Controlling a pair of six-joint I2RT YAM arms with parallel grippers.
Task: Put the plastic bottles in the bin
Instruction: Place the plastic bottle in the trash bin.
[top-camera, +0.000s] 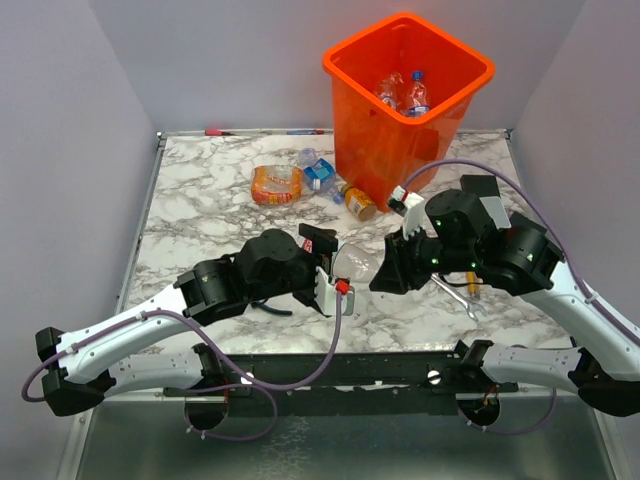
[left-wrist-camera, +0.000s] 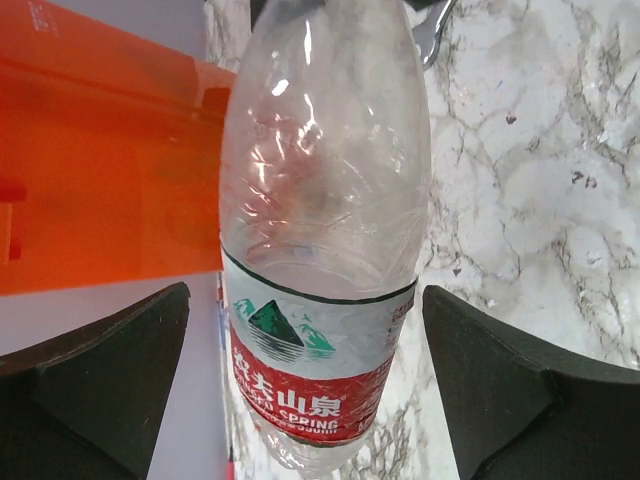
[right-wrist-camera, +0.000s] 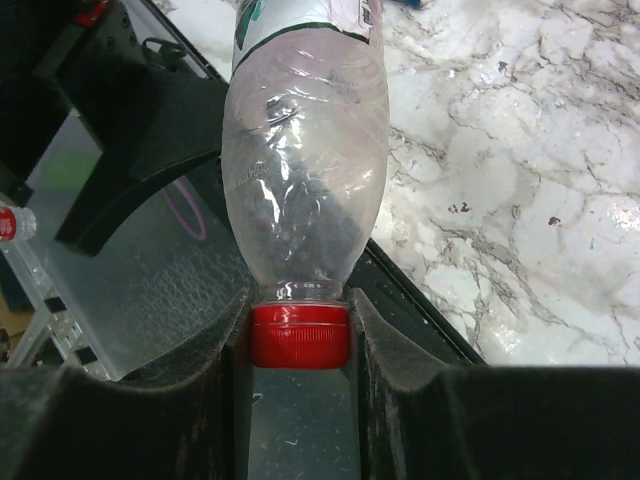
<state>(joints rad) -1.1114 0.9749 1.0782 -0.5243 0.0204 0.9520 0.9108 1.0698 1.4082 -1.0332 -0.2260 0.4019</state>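
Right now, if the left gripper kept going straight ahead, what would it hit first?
Most likely the clear bottle lying between the left gripper's open fingers; the right gripper holds its red cap.

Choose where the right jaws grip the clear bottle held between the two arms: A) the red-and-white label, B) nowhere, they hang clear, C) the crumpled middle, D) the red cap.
D: the right wrist view shows the right jaws pressed against both sides of the red cap of the bottle, with the left jaws open beside its label.
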